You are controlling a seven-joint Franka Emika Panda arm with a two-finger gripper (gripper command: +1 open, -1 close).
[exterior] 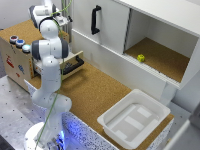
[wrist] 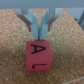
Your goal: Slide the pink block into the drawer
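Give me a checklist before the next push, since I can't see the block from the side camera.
1. Block in view: ok in the wrist view, pink block on the cork surface; cannot tell in the exterior view, the arm hides it.
2. Fingers at the block: ok, they meet its upper edge.
3. Gripper state: shut, fingers pressed together, nothing between them.
4. Drawer open: ok, it is pulled out, black handle showing.
5. Block lined up with the drawer: cannot tell, no view shows both.
6. Room in the drawer: cannot tell, the arm covers its inside.
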